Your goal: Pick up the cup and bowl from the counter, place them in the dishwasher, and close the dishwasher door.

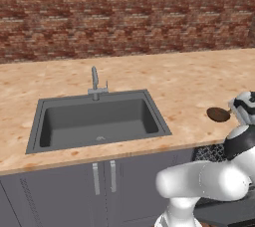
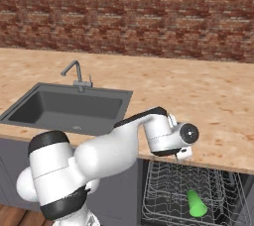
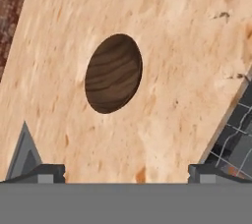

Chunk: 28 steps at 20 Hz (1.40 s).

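The bowl (image 3: 113, 73), a shallow dark brown dish, lies on the tan speckled counter (image 3: 172, 46) near its front edge; it also shows as the bowl (image 1: 218, 114). My gripper (image 3: 125, 171) hovers above the counter just short of the bowl, open wide, with nothing between its fingertips (image 3: 44, 171). From the left, the gripper (image 1: 240, 105) sits just right of the bowl. The green cup (image 2: 197, 203) lies on its side in the wire rack of the open dishwasher (image 2: 168, 190) under the counter. The dishwasher door is hidden beneath the rack and arm.
A dark grey sink (image 1: 97, 119) with a faucet (image 1: 95, 85) is set into the counter to the left. Grey cabinet doors (image 1: 102, 178) stand under it. A brick wall (image 1: 124, 12) backs the counter. My arm (image 2: 114, 153) reaches across the counter's front edge.
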### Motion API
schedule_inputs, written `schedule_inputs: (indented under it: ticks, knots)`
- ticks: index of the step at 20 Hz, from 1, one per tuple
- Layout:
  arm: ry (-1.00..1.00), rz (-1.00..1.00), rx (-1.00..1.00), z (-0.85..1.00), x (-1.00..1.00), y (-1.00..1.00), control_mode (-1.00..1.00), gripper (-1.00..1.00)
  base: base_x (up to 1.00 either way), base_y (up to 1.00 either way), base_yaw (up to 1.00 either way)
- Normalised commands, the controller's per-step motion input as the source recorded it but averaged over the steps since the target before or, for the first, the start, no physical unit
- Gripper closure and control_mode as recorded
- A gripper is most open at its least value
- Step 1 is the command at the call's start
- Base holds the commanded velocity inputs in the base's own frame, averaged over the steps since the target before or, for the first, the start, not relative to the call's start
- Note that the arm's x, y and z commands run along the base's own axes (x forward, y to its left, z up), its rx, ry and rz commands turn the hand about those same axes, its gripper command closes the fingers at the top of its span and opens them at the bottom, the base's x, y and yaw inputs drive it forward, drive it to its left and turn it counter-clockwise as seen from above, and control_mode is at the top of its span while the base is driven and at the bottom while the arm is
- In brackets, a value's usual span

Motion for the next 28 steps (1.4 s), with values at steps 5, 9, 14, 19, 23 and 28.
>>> schedule_inputs:
  ticks: [5, 9, 14, 19, 23, 28]
  knots:
    - [0.01, 0.04, 0.03, -0.05, 0.35, 0.0, -1.0, -1.0, 0.0, 0.0, 0.0]
    - [0.0, 0.02, 0.0, -0.14, 0.2, 0.0, -1.0, -1.0, 0.0, 0.0, 0.0]
    - [0.0, 0.0, 0.0, -0.31, 0.04, 0.0, -1.0, -1.0, 0.0, 0.0, 0.0]
    - [0.0, 0.0, 0.0, -0.21, 0.23, 0.0, -1.0, -1.0, 0.0, 0.0, 0.0]
    - [0.0, 0.0, 0.0, -0.22, 0.23, 0.0, -1.0, -1.0, 0.0, 0.0, 0.0]
    - [0.0, 0.0, 0.0, -0.19, 0.19, -0.03, -1.0, -1.0, 0.0, 0.0, 0.0]
